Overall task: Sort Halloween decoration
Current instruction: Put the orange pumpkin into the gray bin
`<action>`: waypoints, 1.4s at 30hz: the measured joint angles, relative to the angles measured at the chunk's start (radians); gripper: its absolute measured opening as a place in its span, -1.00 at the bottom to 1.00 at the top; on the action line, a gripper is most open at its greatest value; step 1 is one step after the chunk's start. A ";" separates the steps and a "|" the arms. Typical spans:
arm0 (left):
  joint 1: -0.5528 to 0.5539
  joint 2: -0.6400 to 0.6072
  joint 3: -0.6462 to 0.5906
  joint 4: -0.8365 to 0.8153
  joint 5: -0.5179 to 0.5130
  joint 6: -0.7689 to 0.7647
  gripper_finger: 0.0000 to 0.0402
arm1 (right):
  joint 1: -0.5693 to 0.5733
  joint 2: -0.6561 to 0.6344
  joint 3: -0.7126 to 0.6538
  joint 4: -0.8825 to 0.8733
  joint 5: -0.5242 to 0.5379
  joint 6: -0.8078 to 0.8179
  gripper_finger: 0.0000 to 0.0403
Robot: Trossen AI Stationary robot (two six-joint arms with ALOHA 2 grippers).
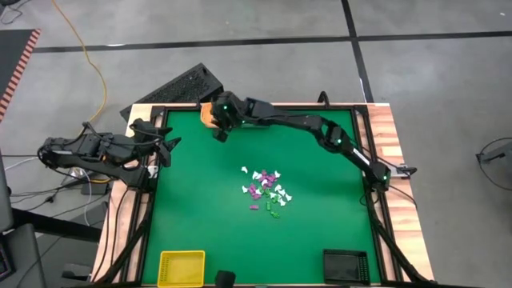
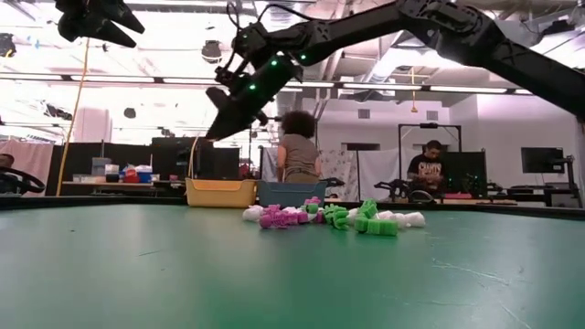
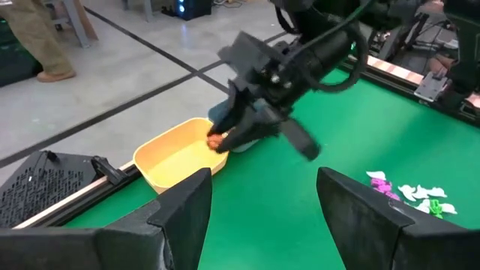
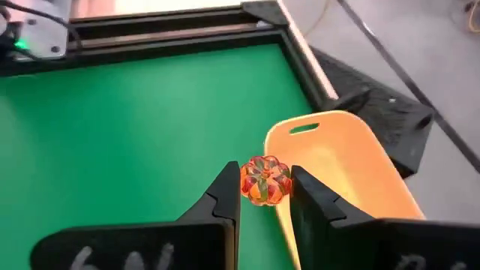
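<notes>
A pile of tiny white, purple and green Halloween decoration pieces (image 1: pixel 266 190) lies on the green mat at mid-table. My right gripper (image 4: pixel 264 171) reaches to the table's far left corner and is shut on a small orange-red pumpkin trinket (image 4: pixel 265 184), right beside the orange tray (image 4: pixel 341 176). That tray rests on the mat in the corner (image 1: pixel 206 112). My left gripper (image 3: pixel 262 187) stands open and raised over the table's left edge (image 1: pixel 164 148), holding nothing. My right gripper pinches the pumpkin trinket's two sides (image 4: pixel 247 182) between its two fingertips. The fingers slant downward toward the table's far left corner. The trinket is lifted clear of the mat, just in front of the orange tray's rim (image 3: pixel 216 140).
A yellow tray (image 1: pixel 182 268) and a black tray (image 1: pixel 346 264) stand at the near edge. A blue tray (image 2: pixel 291 193) sits beside the orange one. A black keyboard-like object (image 1: pixel 180 86) lies beyond the far left corner. People stand in the room behind.
</notes>
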 joint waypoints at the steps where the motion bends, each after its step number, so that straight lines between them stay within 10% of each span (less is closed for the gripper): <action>1: 0.000 0.000 0.000 0.000 -0.004 0.000 0.15 | -0.009 -0.013 -0.009 -0.017 -0.005 -0.011 -0.59; 36: 0.000 0.021 0.000 0.000 -0.217 -0.151 0.15 | -0.429 -0.231 -0.013 -0.911 -0.556 -0.444 -0.71; 42: 0.000 0.024 0.000 0.000 -0.274 -0.147 0.15 | -0.456 -0.373 -0.236 -0.848 -0.601 -0.430 -0.72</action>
